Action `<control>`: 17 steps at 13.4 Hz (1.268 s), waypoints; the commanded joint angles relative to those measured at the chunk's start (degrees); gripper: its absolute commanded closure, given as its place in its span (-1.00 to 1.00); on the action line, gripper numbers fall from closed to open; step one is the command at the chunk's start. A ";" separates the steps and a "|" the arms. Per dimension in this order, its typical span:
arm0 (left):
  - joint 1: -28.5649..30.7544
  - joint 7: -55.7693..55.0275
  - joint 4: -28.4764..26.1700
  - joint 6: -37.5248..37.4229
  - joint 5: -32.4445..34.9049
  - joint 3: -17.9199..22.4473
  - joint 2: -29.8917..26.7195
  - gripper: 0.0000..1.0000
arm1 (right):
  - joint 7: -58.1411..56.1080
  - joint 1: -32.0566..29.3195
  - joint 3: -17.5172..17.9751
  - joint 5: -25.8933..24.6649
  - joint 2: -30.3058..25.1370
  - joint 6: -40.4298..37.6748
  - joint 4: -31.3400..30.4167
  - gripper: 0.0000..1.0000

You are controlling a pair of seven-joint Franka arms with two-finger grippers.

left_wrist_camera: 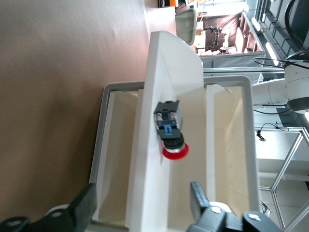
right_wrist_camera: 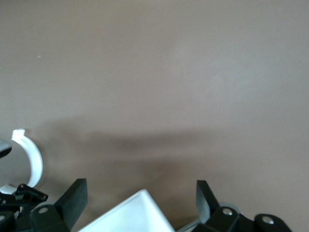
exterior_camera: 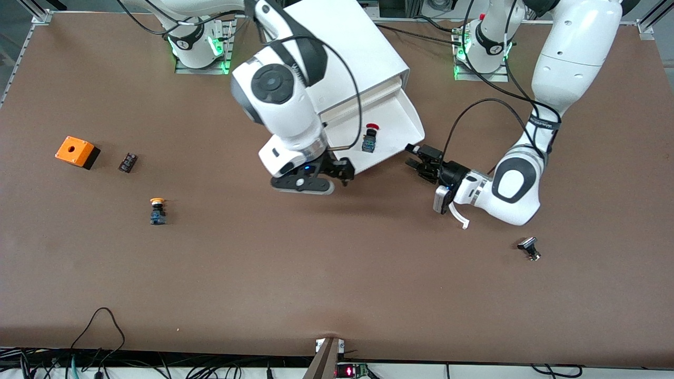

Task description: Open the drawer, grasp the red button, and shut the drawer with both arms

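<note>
The drawer [exterior_camera: 396, 118] stands pulled out of the white cabinet [exterior_camera: 358, 47]. In it lies the button [exterior_camera: 370, 138], red cap on a dark blue body, also plain in the left wrist view [left_wrist_camera: 170, 129]. My left gripper [exterior_camera: 416, 159] is open at the drawer's front corner toward the left arm's end. A white edge of the drawer [left_wrist_camera: 154, 96] runs between its fingers [left_wrist_camera: 84, 205], which do not touch it. My right gripper [exterior_camera: 339, 171] is open over the drawer's other front corner [right_wrist_camera: 133, 217], holding nothing.
An orange box with a hole [exterior_camera: 76, 151], a small black block [exterior_camera: 128, 162] and an orange-yellow-capped button [exterior_camera: 157, 210] lie toward the right arm's end. A small black part [exterior_camera: 529, 248] lies toward the left arm's end, nearer the front camera.
</note>
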 commanded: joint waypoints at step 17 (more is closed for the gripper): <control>-0.30 -42.63 34.53 0.29 60.09 -1.22 -12.57 -0.99 | 16.68 12.73 -0.53 -2.61 8.97 -5.58 2.20 0.64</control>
